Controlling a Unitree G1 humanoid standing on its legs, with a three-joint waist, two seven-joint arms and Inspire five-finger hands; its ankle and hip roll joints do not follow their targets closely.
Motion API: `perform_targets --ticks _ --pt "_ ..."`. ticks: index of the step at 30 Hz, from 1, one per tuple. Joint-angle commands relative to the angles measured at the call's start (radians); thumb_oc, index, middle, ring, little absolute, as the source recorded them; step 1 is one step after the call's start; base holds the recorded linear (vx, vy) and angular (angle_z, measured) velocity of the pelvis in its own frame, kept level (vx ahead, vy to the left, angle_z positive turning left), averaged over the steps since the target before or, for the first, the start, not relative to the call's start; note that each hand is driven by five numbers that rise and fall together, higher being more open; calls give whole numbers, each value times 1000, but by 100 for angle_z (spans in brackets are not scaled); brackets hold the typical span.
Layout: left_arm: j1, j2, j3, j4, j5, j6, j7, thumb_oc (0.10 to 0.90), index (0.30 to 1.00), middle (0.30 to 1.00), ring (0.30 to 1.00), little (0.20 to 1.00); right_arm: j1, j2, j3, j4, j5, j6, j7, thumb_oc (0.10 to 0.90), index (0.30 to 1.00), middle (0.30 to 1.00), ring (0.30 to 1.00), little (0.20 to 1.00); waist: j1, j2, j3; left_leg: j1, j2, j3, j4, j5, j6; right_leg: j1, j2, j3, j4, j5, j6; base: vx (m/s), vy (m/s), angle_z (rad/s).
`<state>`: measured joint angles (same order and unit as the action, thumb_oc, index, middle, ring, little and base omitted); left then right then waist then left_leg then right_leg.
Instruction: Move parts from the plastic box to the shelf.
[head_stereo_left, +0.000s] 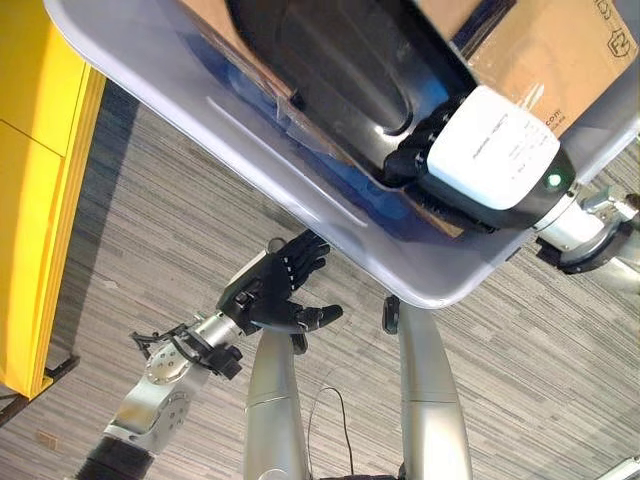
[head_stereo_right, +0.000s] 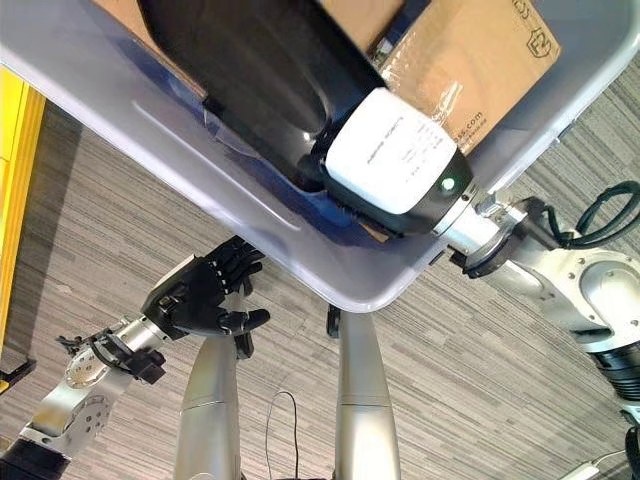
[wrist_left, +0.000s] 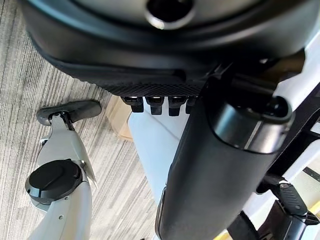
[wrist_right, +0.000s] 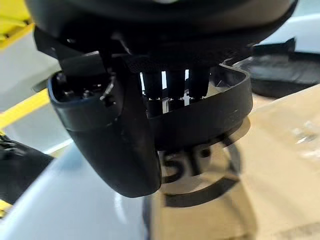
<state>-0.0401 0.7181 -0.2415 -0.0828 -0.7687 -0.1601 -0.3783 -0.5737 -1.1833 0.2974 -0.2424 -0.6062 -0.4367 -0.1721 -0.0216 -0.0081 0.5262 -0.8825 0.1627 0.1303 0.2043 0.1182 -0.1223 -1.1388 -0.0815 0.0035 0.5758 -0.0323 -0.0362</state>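
At the far left stands a yellow structure (head_stereo_left: 40, 200), upright beside the grey striped carpet floor (head_stereo_left: 150, 230). Just right of it, low in the head views, the left hand (head_stereo_left: 270, 290) hangs over the carpet below the near rim of the plastic box (head_stereo_left: 250, 140). Its fingers are spread and relaxed and its thumb sticks out sideways; it grasps nothing and touches nothing.

The translucent grey plastic box crosses the upper part of the scene at a slant. Inside it lies a large black part (head_stereo_left: 330, 70), glossy and curved, resting over a brown cardboard (head_stereo_right: 470, 60) box toward the right.

Further right, the right hand (head_stereo_left: 425, 140) reaches into the box from the near right corner, its wrist bearing a white cover with a small green light. Its dark fingers (head_stereo_left: 415, 150) lie against the lower edge of the black part. In the right wrist view the fingers curl around a thin black rim of the part (wrist_right: 220, 110), with the thumb alongside, so the hand grips the black part, which sits inside the box above the cardboard (wrist_right: 280, 150).
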Motion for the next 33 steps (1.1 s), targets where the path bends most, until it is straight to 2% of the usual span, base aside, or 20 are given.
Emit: perform_targets --ticks 1,3,5,7,10,13,20,22,23,28,29,33 --pt "70 -81 -19 -149 32 -62 11 900 1000 1000 1000 1000 20 -11 0 -152 75 -80 -7 400 300 300 300 300 -43 75 -6 84 162 -92 -16 6 -28 75 -74 -38 -44 -21 102 9 79 1" --pt "78 -89 -13 -152 36 -36 44 900 1000 1000 1000 1000 49 21 -12 -181 53 -78 -21 400 300 300 300 300 -44 75 -6 107 162 -85 -14 3 -26 101 -76 -42 -49 -25 100 21 86 -1" --pt "90 -100 -8 -151 24 -41 57 900 1000 1000 1000 1000 80 58 -27 -200 130 -50 -18 400 300 300 300 300 -46 71 -6 135 164 -80 -11 -2 -25 132 -76 -46 -50 -32 98 37 94 -3" --pt "107 -109 3 -153 24 -51 56 900 1000 1000 1000 1000 120 100 -38 -217 144 -52 -22 400 300 300 300 300 -47 70 -6 164 164 -74 -13 -3 -23 159 -76 -47 -49 -38 98 36 92 -4" --pt "133 -121 18 -160 47 -47 77 900 1000 1000 1000 1000 197 176 -49 -241 179 -42 41 400 300 300 300 300 -51 65 -6 227 163 -65 -21 -11 -22 221 -77 -51 -51 -49 95 44 97 -5" --pt "138 -130 32 -150 28 -50 80 900 1000 1000 1000 1000 242 252 0 -242 214 -12 69 400 300 300 300 300 -57 63 -6 335 149 -57 -20 -27 -12 335 -74 -51 -59 -72 90 71 131 -4" --pt "98 -153 45 -139 6 -36 132 900 1000 1000 1000 1000 222 308 39 -184 280 20 27 400 300 300 300 300 -69 55 -6 509 151 -62 -42 -30 -4 544 -62 -46 -124 -89 77 58 101 0" --pt "97 -161 55 -134 13 29 158 900 1000 1000 1000 1000 238 319 21 -170 395 59 45 400 300 300 300 300 -73 49 -8 571 150 -68 -55 -31 -4 628 -63 -44 -166 -85 77 113 118 2" --pt "107 -168 62 -130 8 75 176 900 1000 1000 1000 1000 259 325 3 -166 438 61 55 400 300 300 300 300 -77 45 -33 600 149 -67 -74 -28 -7 667 -64 -42 -208 -77 81 146 185 3" --pt "126 -171 78 -115 22 136 179 900 1000 1000 1000 1000 339 313 -73 -199 471 44 67 400 300 300 300 300 -90 46 -93 668 139 -40 -123 -37 -9 767 -77 -36 -310 -52 100 139 164 -2" --pt "136 -174 92 -117 9 164 175 900 1000 1000 1000 1000 373 309 -105 -217 515 48 78 400 300 300 300 300 -93 47 -119 695 128 -27 -137 -52 -7 812 -82 -33 -348 -44 111 165 140 1" --pt "166 -190 107 -121 15 197 187 900 1000 1000 1000 1000 420 325 -144 -238 572 51 97 400 300 300 300 300 -91 47 -151 731 107 -12 -152 -79 0 878 -91 -31 -403 -29 125 137 104 -4"
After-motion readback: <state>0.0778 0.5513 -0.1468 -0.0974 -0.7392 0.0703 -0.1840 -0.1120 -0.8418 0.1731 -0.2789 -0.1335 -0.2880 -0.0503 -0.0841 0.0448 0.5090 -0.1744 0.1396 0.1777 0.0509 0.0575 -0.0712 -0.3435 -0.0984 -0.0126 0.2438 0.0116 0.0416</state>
